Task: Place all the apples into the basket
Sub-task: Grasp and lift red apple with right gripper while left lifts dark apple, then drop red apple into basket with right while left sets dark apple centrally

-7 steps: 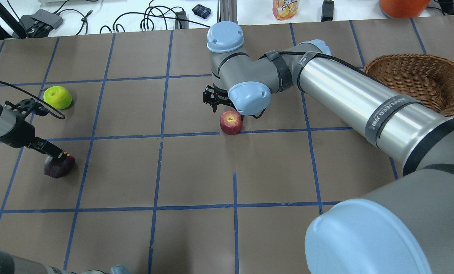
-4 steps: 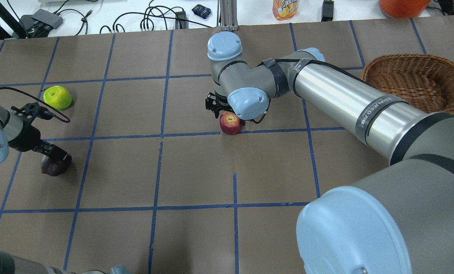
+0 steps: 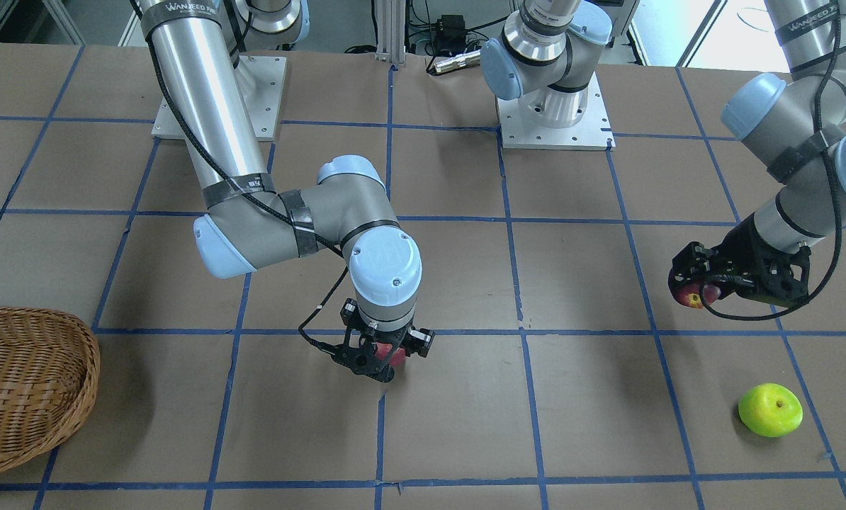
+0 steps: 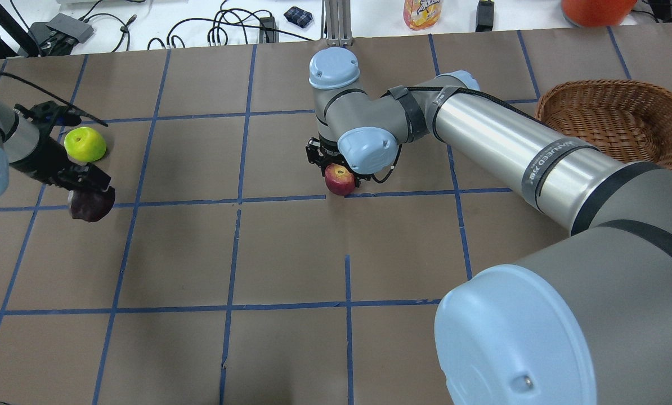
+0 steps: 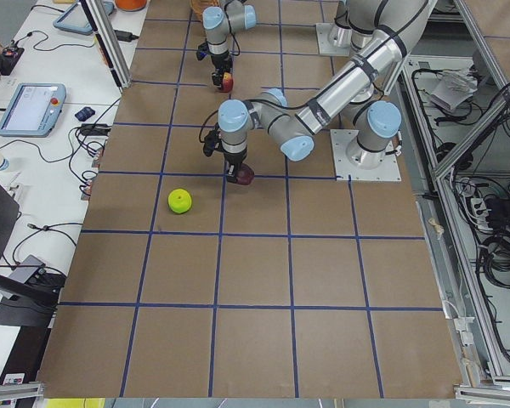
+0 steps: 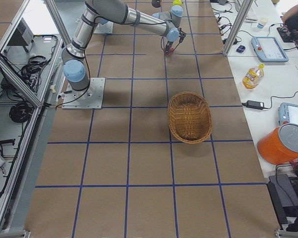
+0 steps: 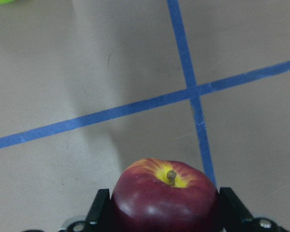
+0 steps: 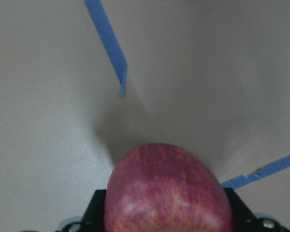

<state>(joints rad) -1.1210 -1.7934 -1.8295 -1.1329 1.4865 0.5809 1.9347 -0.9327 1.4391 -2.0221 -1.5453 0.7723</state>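
Observation:
My left gripper [image 4: 88, 194] is shut on the dark maroon apple [image 4: 92, 206] and holds it above the table; the left wrist view shows the apple [image 7: 164, 198] between both fingers. The lime green apple [image 4: 85, 144] lies on the table just beyond it. My right gripper [image 4: 339, 171] is down over the red apple [image 4: 340, 180] at the table's middle. In the right wrist view both fingers press the apple's [image 8: 166, 193] sides, at or just above the surface. The wicker basket [image 4: 612, 121] stands empty at the far right.
The right arm's long forearm [image 4: 510, 146] stretches between the basket and the red apple. Beyond the table's far edge are cables, a juice bottle [image 4: 423, 12] and an orange bucket [image 4: 595, 8]. The arm bases [image 3: 554, 106] are bolted on the robot's side.
My left gripper has lifted the maroon apple off the table and carried it towards the green apple. My right gripper has come down around the red apple, which shifted slightly.

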